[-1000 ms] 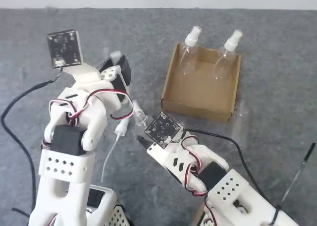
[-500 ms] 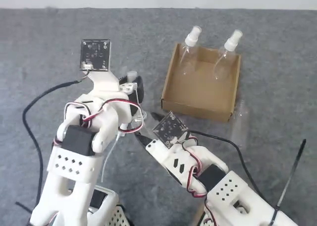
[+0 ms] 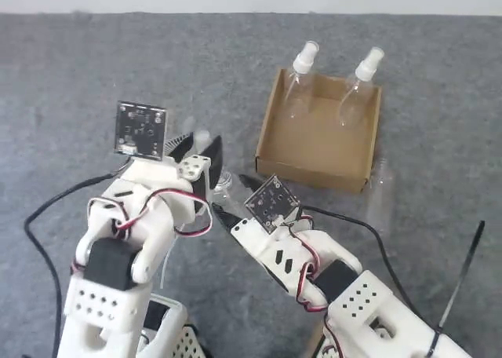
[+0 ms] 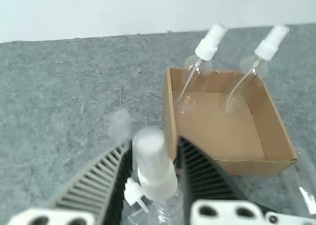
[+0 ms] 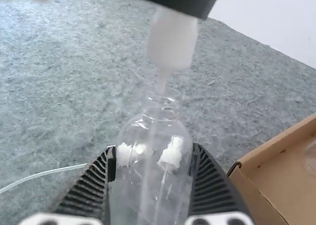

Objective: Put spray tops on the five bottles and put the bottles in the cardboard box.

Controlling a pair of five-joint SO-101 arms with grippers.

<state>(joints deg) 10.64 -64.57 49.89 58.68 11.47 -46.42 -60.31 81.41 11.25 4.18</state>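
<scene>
- Letting go of a white spray top [image 4: 150, 161] in the left gripper [image 4: 153, 146], with the fingers opening around it, directly above the open neck of a clear bottle [image 5: 150, 136].
- Clamping that bottle upright at its shoulder in the right gripper [image 5: 153, 153], near the middle of the grey mat and just left of the cardboard box [image 3: 310, 173].
- Already standing in the far part of the box: two bottles with tops on [image 3: 296, 83] [image 3: 357, 87], leaning on the far wall.
- Lying on the mat just right of the box's near corner: another clear bottle [image 3: 378, 189].
- Step in hand, by the look of it: seating the top on the neck. Not yet seated, with a gap showing between the cap and the rim, though the thin dip tube seems to reach down inside the bottle.
- To do it well: line the cap squarely over the neck before lowering, and lower straight so the tube does not kink.
- Hold the bottle firmly and vertically, since a tilt would likely make the cap catch on one side of the rim.
- Press or turn gently until the top sits flush.
</scene>
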